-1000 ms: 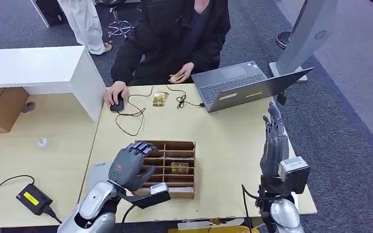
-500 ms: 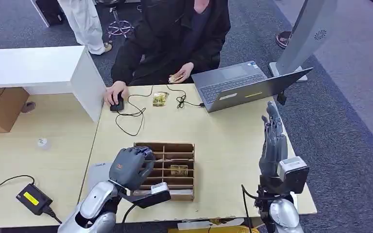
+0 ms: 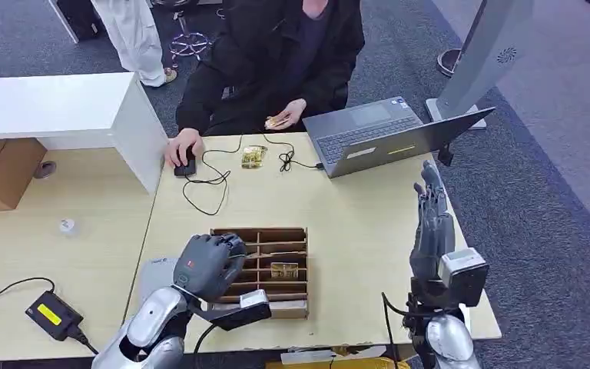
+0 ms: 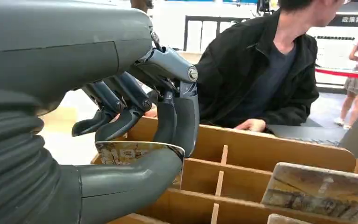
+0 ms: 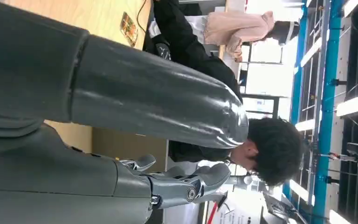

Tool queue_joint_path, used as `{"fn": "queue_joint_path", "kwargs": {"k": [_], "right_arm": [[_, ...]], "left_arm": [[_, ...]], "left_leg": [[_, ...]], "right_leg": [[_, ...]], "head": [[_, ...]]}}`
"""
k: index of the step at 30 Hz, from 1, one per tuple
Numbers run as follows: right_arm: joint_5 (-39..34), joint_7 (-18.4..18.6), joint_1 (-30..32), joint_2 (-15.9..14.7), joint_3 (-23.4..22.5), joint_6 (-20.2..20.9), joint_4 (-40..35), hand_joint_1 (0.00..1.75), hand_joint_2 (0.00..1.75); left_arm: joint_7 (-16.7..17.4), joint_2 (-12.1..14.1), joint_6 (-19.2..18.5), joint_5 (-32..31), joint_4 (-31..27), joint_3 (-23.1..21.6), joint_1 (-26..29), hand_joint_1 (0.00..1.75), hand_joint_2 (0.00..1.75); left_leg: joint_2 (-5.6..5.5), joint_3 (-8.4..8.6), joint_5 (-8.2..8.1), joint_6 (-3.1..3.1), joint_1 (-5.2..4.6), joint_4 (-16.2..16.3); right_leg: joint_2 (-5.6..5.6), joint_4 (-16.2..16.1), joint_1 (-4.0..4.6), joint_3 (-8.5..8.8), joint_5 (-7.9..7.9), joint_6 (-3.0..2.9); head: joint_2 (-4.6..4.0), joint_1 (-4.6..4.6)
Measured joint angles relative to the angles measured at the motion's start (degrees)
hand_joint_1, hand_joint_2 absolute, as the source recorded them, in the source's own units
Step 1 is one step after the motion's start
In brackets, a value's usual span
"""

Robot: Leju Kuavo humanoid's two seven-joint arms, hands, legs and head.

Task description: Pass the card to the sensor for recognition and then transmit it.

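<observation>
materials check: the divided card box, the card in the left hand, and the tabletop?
Divided box: thin wood or fibreboard by its look, matte brown with raw cut edges on the partitions.
Card pinched by the left hand: probably printed plastic or coated paper, thin, with a faint sheen.
Tabletop: light wood-grain laminate, smooth and matte, likely over board.

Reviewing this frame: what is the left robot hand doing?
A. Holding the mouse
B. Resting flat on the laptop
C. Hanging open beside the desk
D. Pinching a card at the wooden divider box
D: in the left wrist view the left robot hand pinches a card between thumb and fingers, just over the wooden box.
</observation>
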Motion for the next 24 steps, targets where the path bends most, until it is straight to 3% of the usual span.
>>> {"fn": "queue_joint_path", "kwargs": {"k": [7, 17, 24], "right_arm": [[0.02, 0.00, 0.67, 0.00, 0.00, -0.37, -0.09, 0.00, 0.00], [-0.18, -0.46, 1.41, -0.02, 0.00, -1.81, -0.20, 0.00, 0.00], [-0.52, -0.81, 1.68, -0.02, 0.00, -2.58, -0.20, 0.00, 0.00]], "left_arm": [[-0.42, 0.07, 6.14, 0.20, -1.79, 0.31, 1.57, 1.75, 1.75], [-4.77, -0.35, 17.55, 1.77, -7.72, 3.50, 4.70, 1.75, 1.75], [-7.46, -0.70, 20.33, 5.40, -10.82, 4.59, 6.00, 1.75, 1.75]], "left_leg": [[0.00, -0.01, 0.00, 0.00, 0.00, 0.00], [0.00, -0.01, 0.00, 0.00, 0.00, 0.00], [0.00, -0.01, 0.00, 0.00, 0.00, 0.00]], "right_leg": [[0.00, 0.00, 0.00, 0.00, 0.00, 0.00], [0.00, 0.00, 0.00, 0.00, 0.00, 0.00], [-0.01, 0.00, 0.00, 0.00, 0.00, 0.00]], "head": [[0.00, 0.02], [0.00, 0.02], [0.00, 0.02]]}}
